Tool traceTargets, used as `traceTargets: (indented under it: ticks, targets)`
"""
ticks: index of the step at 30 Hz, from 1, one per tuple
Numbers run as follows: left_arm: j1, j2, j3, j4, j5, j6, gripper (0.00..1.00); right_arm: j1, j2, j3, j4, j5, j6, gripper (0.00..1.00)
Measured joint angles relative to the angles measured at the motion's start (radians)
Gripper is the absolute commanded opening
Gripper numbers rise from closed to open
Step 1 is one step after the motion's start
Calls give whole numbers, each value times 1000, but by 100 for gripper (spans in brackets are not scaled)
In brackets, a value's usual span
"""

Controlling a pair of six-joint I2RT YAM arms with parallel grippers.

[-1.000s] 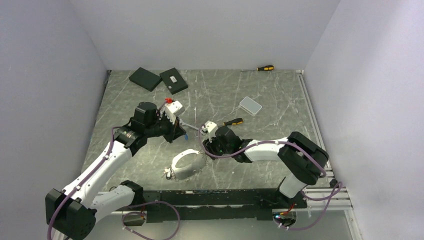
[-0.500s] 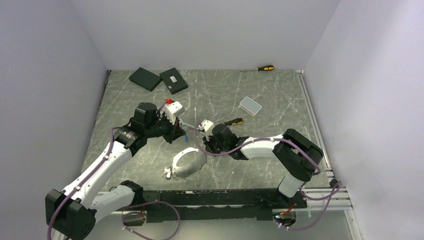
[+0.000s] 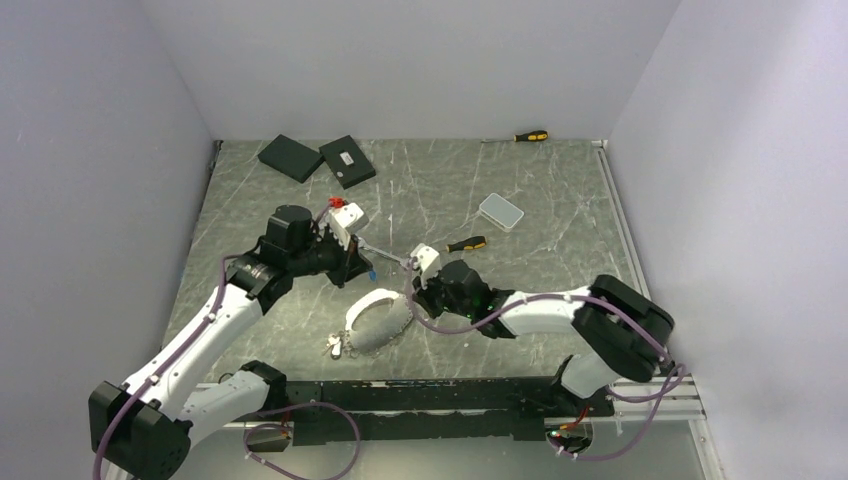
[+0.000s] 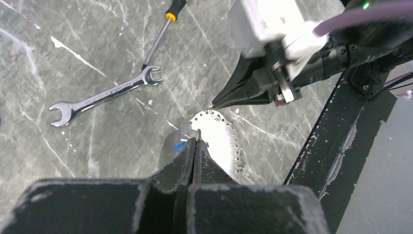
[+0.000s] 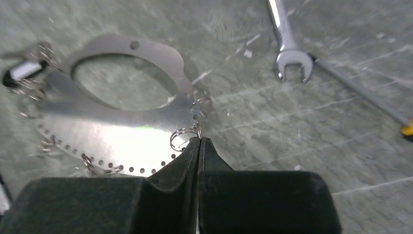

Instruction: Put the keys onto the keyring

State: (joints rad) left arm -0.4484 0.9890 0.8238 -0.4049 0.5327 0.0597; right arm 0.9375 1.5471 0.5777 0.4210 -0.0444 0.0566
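We logged the right gripper (image 5: 198, 140) pinching a thin split ring (image 5: 184, 138), judged springy, at the perforated plate (image 5: 122, 131) edge, the left gripper (image 4: 197, 134) pressed shut above it, and the spanner (image 5: 287, 44), likely stiff and slippery, flat on the tabletop (image 5: 316, 146) nearby.

the top camera looked down on the whole table (image 3: 440, 180) from high behind; both wrist cameras peered closely past their fingers (image 5: 170, 185), sharing the perforated plate (image 5: 122, 126) and one spanner (image 4: 104, 95).
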Motion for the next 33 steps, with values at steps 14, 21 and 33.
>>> traceTargets:
  ticks: [14,21,33]
  targets:
    - [0,-71,91,-7,172,-27,0,13,-215,-96,414,-36,183,0]
    - [0,-113,167,-44,209,-26,0,15,-332,-95,434,-85,209,0]
    - [0,-141,299,-171,278,29,0,16,-494,-5,292,-333,72,0]
